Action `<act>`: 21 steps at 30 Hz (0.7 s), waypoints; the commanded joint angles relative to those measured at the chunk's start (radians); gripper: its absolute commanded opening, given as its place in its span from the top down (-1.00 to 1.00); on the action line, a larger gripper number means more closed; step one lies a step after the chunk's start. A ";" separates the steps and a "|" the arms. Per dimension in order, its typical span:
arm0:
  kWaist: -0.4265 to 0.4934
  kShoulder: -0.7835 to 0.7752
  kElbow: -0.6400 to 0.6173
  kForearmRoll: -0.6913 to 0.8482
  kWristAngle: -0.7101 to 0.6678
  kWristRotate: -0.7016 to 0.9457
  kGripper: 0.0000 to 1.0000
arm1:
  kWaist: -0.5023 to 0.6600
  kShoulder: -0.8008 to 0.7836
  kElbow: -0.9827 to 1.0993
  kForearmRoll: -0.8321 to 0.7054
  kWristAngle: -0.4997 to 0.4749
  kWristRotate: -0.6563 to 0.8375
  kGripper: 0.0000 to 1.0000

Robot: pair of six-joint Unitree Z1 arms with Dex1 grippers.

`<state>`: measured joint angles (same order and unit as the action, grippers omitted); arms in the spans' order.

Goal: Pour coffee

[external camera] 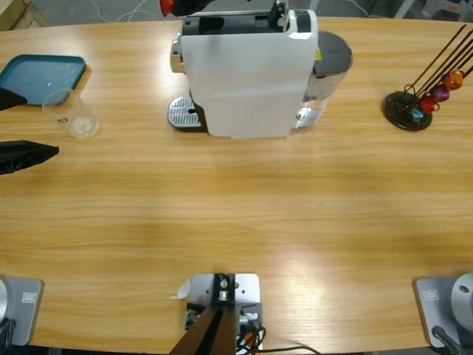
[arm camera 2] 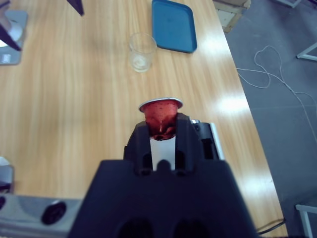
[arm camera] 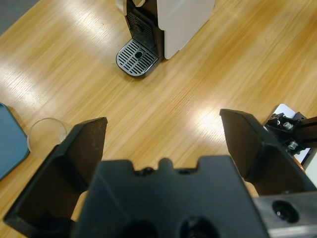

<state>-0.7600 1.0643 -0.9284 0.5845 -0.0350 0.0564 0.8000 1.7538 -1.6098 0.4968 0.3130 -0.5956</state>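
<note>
Now loading step: right gripper (arm camera 2: 161, 130) clamps a red capsule (arm camera 2: 160, 116) above the coffee machine (external camera: 247, 70); left gripper (arm camera: 163, 134) gapes empty; next, drop it in the slot.

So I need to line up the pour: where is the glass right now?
The glass stands upright at the table's left end in the high view, just beside the blue tray and well left of the coffee machine, with the left gripper open nearby.
</note>
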 commanded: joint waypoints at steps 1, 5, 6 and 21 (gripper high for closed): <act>-0.009 0.007 0.037 0.006 0.015 -0.004 -1.00 | -0.098 0.101 0.002 -0.028 -0.046 -0.050 1.00; -0.009 0.020 0.037 0.002 0.014 -0.007 -1.00 | -0.114 0.118 0.008 -0.041 -0.037 -0.059 1.00; -0.009 0.023 0.037 0.001 0.014 -0.008 -1.00 | -0.114 0.122 0.008 -0.041 -0.029 -0.061 1.00; -0.009 0.032 0.039 -0.005 0.015 -0.010 -1.00 | -0.111 0.141 0.039 -0.035 -0.028 -0.087 1.00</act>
<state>-0.7600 1.0709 -0.9270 0.5842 -0.0350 0.0563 0.7053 1.8465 -1.6092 0.4702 0.2855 -0.6698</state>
